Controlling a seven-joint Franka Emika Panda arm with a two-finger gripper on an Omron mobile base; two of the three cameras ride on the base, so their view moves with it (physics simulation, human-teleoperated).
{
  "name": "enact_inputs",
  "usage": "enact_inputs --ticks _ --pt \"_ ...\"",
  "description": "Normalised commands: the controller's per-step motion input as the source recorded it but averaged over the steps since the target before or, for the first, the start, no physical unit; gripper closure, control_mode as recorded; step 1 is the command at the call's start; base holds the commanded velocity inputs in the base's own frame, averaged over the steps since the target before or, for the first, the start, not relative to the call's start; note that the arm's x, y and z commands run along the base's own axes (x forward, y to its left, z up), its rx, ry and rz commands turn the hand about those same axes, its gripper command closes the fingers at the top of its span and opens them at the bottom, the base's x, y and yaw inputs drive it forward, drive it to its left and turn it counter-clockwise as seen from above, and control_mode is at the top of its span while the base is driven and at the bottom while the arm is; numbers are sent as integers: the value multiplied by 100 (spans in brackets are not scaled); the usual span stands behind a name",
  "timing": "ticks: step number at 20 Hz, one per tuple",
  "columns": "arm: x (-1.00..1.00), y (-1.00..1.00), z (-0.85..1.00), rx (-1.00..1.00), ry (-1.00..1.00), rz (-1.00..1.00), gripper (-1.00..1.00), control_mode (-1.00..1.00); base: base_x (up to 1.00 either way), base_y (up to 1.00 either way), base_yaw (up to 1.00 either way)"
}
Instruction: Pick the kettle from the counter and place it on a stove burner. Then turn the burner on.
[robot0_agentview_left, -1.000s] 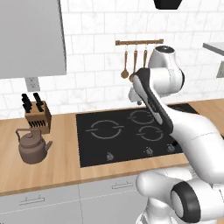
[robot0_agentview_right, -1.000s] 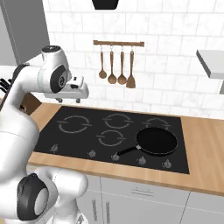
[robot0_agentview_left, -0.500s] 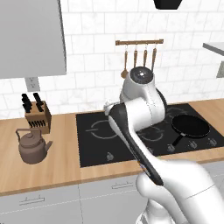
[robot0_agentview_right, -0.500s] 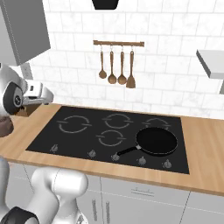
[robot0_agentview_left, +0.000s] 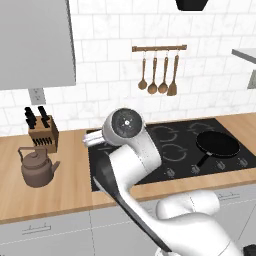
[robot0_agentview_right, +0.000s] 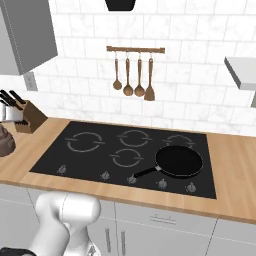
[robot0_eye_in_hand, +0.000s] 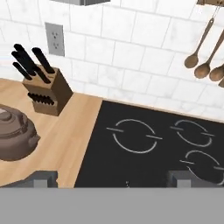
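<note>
**Item 1 – kettle** (robot0_agentview_left: 37, 167): squat bronze body, arched wire handle, lid knob up. Sits upright on the counter (robot0_agentview_left: 65, 190) left of the cooktop, just in front of the knife block (robot0_agentview_left: 43, 136); spout twd the cooktop. Not touched by anything. Handle stands up over the lid, so a top-down grab looks like the easy way in.

**Item 2 – stove burner** (robot0_agentview_right: 85, 142): largest broken-arc ring, rear-left of the black glass cooktop (robot0_agentview_right: 60, 155), the ring nearest the kettle. Bare, nothing on it. Prob. the natural target: shortest carry, and wide enough for the kettle base.

**Item 3 – frying pan** (robot0_agentview_right: 179, 161): black, on the front-right ring, handle pointing front-left. Takes that spot, so not avail. for the kettle.

**Item 4 – knobs**: row of small dials along the cooktop front edge (robot0_agentview_right: 105, 175). Which one drives the big ring can't be told; too small.

**Item 5 – tool** (robot0_eye_in_hand: 113, 179): two dark tips at the bottom of the hand view, well apart, nothing betw. them, so spread wide and empty. Looks over the counter/cooktop seam, w/ the kettle off to lower left; in the left base view the arm's upper joint fronts the cooktop's left edge, hand end twd the kettle side. Judged: approach phase, pick not yet made.

**Item 6 – utensil rail** (robot0_agentview_right: 135, 49) w/ spoons + spatula hung on the tile wall behind the cooktop; wall outlet (robot0_eye_in_hand: 54, 39) above the knife block. Neither in the carry path.

**Status**: task at its start; pick, place and knob turn all pending.
</note>
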Motion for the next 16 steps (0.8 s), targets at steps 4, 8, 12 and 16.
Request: enact_inputs --ticks 4,8,12,16 --pt "0 100 0 0 -1 36 -100 -100 0 0 0" --pt "8 100 0 0 16 39 -100 -100 0 0 0" --pt "6 96 -23 -6 31 43 -100 -100 0 0 0" --pt "18 33 -41 -20 33 13 -100 -100 0 0 0"
